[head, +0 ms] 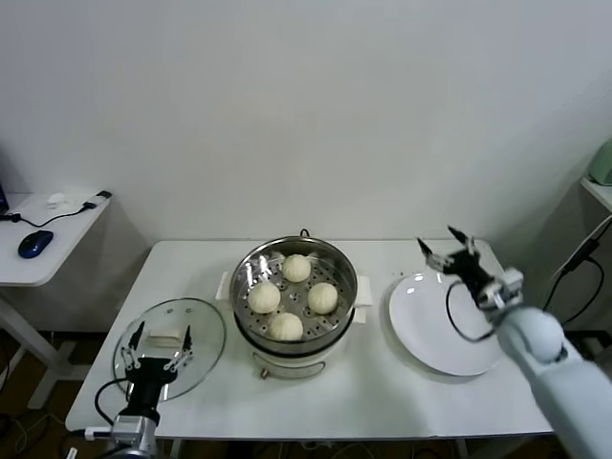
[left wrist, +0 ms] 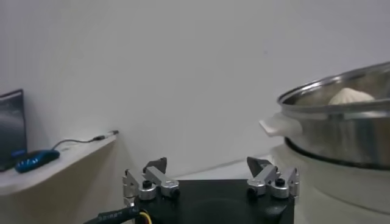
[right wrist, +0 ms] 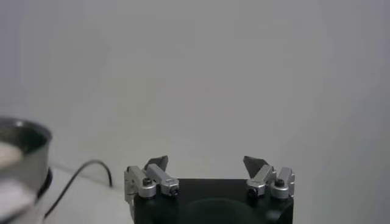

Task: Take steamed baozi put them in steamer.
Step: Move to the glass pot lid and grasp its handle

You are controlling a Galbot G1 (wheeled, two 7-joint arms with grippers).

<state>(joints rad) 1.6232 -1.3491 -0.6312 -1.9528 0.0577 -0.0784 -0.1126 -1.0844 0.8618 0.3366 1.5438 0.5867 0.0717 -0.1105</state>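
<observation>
The round steel steamer (head: 254,272) stands on its white base at the table's middle, and several cream-white baozi (head: 296,269) rest on its perforated tray. In the left wrist view the steamer (left wrist: 341,131) fills the side, with one baozi (left wrist: 350,95) showing over its rim. My left gripper (head: 161,337) hovers open and empty over the glass lid, near the table's front left. Over the far edge of the white plate my right gripper (head: 448,241) is raised, open and empty. The left gripper (left wrist: 207,164) and the right gripper (right wrist: 206,162) each show wide-spread jaws.
A glass lid (head: 201,349) with a cream handle (head: 166,338) lies left of the steamer. A flat white plate (head: 430,330) lies to its right. A side desk (head: 57,234) with a blue mouse (head: 35,243) stands at the far left. A black cable (right wrist: 79,176) runs behind the steamer.
</observation>
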